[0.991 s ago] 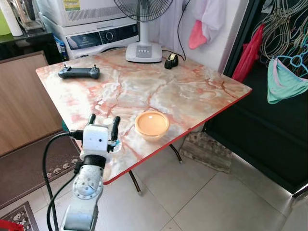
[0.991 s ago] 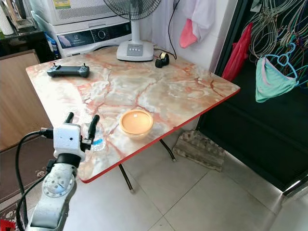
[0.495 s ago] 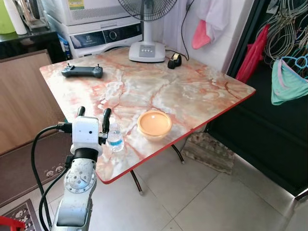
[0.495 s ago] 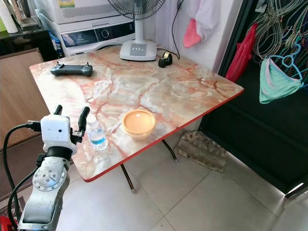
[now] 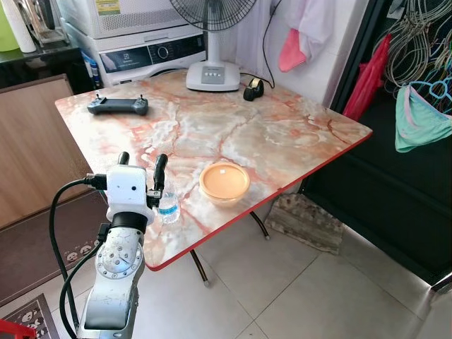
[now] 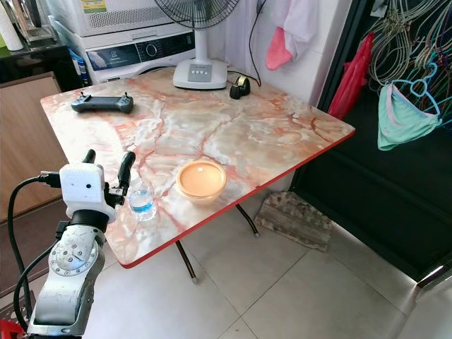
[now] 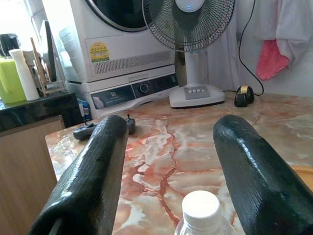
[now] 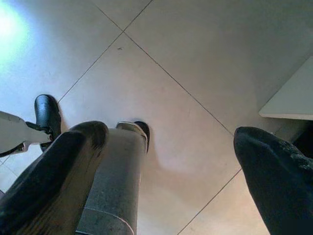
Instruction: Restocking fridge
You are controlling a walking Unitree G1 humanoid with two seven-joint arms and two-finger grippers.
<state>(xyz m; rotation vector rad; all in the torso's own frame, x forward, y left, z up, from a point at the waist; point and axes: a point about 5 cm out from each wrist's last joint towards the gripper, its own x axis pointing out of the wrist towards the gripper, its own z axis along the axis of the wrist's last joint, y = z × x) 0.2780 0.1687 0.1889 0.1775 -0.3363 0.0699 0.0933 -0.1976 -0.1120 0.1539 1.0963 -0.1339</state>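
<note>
the small clear plastic water bottle with a white cap and blue label (image 5: 168, 203) stands upright near the front edge of the marble-patterned table with a red rim (image 5: 282, 141), in the lower left of the head views, just left of the shallow orange bowl (image 5: 224, 183). the left gripper (image 5: 141, 164) is raised at that edge with its two black fingers (image 7: 93, 171) spread wide. in the left wrist view the bottle's cap (image 7: 200, 208) sits low between them, nearer the far finger, and nothing is pinched yet.

the step in hand looks like lining up a grasp on the bottle, the first item to carry to the fridge. the next move probably calls for lowering and pushing the gripper forward until the fingers straddle the bottle's body, then closing gently, since it is light and close to the table edge and could tip.

the right gripper (image 8: 166, 161) hangs idle over the tiled floor (image 8: 195, 58), fingers apart.
</note>
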